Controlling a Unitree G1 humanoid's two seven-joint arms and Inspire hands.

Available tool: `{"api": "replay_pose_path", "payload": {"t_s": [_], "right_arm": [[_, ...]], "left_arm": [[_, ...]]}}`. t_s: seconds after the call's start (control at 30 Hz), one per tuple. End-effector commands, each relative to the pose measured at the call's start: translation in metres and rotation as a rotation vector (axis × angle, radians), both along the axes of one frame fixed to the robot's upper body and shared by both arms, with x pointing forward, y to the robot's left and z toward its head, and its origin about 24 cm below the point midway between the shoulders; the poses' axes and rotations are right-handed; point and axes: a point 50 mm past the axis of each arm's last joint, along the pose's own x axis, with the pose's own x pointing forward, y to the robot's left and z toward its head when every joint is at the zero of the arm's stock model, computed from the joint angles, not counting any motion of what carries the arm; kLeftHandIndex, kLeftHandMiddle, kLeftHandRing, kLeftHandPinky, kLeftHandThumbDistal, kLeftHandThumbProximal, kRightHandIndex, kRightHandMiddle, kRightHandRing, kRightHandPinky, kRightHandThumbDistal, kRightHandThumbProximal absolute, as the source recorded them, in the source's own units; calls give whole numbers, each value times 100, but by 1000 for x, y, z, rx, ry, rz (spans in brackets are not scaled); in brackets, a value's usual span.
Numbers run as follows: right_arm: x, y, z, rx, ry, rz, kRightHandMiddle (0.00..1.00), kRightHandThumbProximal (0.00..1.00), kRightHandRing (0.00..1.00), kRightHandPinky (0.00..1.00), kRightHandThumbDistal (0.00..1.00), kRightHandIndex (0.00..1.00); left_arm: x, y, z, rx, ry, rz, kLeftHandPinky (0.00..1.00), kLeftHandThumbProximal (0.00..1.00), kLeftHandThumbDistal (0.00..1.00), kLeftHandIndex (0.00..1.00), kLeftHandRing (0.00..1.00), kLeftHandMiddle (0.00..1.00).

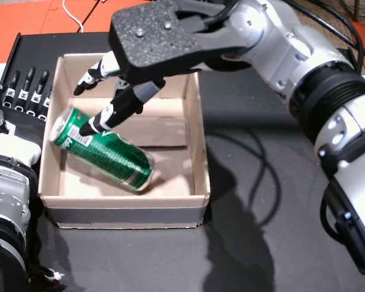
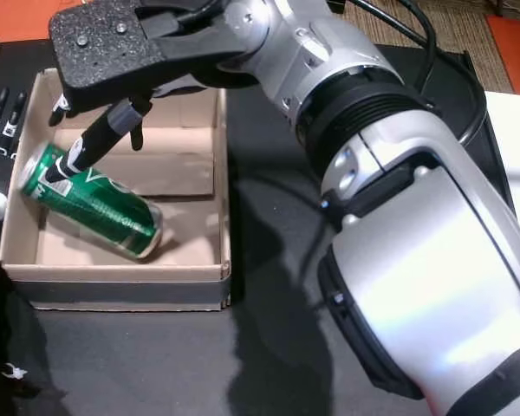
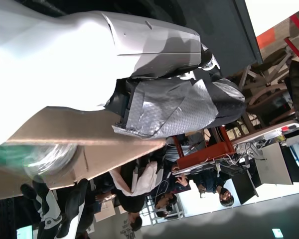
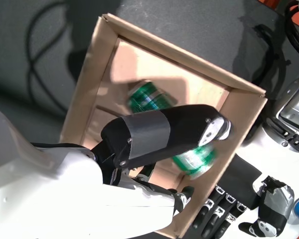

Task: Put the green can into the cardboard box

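The green can [image 1: 106, 152] [image 2: 95, 204] lies on its side, tilted, inside the cardboard box [image 1: 198, 134] [image 2: 221, 173], its top end near the box's left wall. My right hand [image 1: 152, 42] [image 2: 113, 43] hovers over the box, open, fingers spread downward; one fingertip [image 1: 88, 129] is at the can's top end. In the right wrist view the can [image 4: 149, 97] looks blurred under my thumb [image 4: 159, 137]. My left hand [image 1: 18, 103] [image 2: 0, 121] rests open outside the box's left wall, fingers straight.
The box stands on a black mat [image 1: 261, 182] over an orange floor [image 1: 24, 18]. A white cable [image 1: 73, 15] runs at the back. In the left wrist view people [image 3: 139, 184] sit at desks in the room behind.
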Motion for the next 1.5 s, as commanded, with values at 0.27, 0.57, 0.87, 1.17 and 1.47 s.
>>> {"api": "replay_pose_path", "payload": {"t_s": [0.27,0.57,0.87,1.17,1.47], "right_arm": [[1,2,8,-11,-51,10,100,77,100,100,94,86],[4,-2,15,-5,-83,-15,100,72,100,100,100,81],[8,-14,37,386,-645,-43,80,48,100,100,75,58],[12,-56,54,532,-887,-122,87,37,100,99,66,71],[18,-126,31,597,-829,-353,89,38,100,100,64,70]], "left_arm": [[0,-2,-1,-4,7,-2,93,99,0,62,76,61],[0,-1,-1,13,20,3,95,100,0,58,74,59],[-1,1,-2,4,1,-5,99,100,0,59,79,60],[-1,1,-1,11,3,-1,100,100,0,61,79,61],[-2,4,-2,1,5,6,100,100,0,61,83,63]]}}
